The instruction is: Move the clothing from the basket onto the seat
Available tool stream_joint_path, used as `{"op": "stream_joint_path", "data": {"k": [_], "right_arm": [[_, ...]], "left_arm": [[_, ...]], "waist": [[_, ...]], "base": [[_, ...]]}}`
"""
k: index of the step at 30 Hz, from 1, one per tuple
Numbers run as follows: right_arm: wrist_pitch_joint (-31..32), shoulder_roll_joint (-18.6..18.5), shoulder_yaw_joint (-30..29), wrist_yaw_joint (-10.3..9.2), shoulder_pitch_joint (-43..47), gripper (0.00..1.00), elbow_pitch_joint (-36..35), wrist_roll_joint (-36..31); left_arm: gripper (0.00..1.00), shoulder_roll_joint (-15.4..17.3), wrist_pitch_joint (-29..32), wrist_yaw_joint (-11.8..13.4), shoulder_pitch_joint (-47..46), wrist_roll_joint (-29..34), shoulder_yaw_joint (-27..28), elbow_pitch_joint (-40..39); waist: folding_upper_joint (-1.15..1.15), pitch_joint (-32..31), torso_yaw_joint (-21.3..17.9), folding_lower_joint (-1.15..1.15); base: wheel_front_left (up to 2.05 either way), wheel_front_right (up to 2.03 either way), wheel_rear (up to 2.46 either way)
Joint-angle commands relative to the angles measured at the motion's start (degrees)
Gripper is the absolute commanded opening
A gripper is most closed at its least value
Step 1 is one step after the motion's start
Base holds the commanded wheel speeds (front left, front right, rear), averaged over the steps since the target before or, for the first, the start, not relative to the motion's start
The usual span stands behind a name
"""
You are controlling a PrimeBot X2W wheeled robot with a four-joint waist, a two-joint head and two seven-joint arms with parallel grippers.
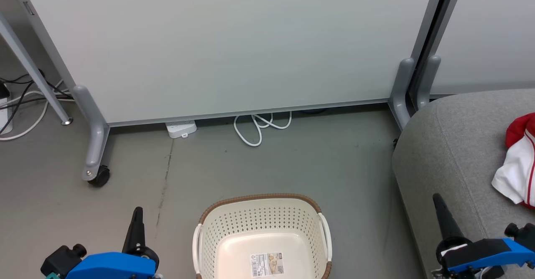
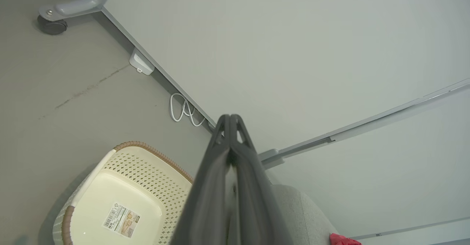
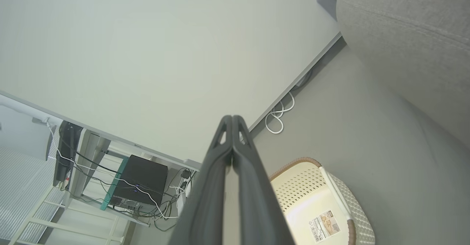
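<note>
Looking into the basket [image 1: 259, 218], only a label sticker [image 1: 266, 264] is seen on its floor, and the red and white clothing [image 1: 518, 162] is found on the grey seat [image 1: 451, 145] at the right. Both the left gripper [image 1: 137, 212] and the right gripper [image 1: 438, 199] are pressed together with nothing held. The job looks done, so the near part of the basket, which is cut off, should be checked and the arms kept clear of the clothing.

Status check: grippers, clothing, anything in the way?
Left gripper shut, empty; right gripper shut, empty. Basket empty, clothing on the seat. White cable by partition, apart from basket.
</note>
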Motion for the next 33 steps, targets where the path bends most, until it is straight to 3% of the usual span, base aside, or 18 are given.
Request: {"op": "stream_joint_path", "data": {"k": [1, 33], "right_arm": [[0.3, 0.0, -0.2, 0.02, -1.4, 0.0, -0.8, 2.1], [2.4, 0.2, -1.0, 0.02, -3.4, 0.0, -0.9, 19.2]], "left_arm": [[0.0, 0.2, 0.5, -0.1, -1.6, -1.8, 0.6, -0.9], [0.0, 0.0, 5.2, -0.1, -3.5, -17.7, 3.8, -2.9]], "waist": [[0.0, 0.0, -0.1, -0.01], [0.0, 0.2, -1.2, -0.01]], "base": [[0.0, 0.0, 0.0], [0.0, 0.0, 0.0]]}}
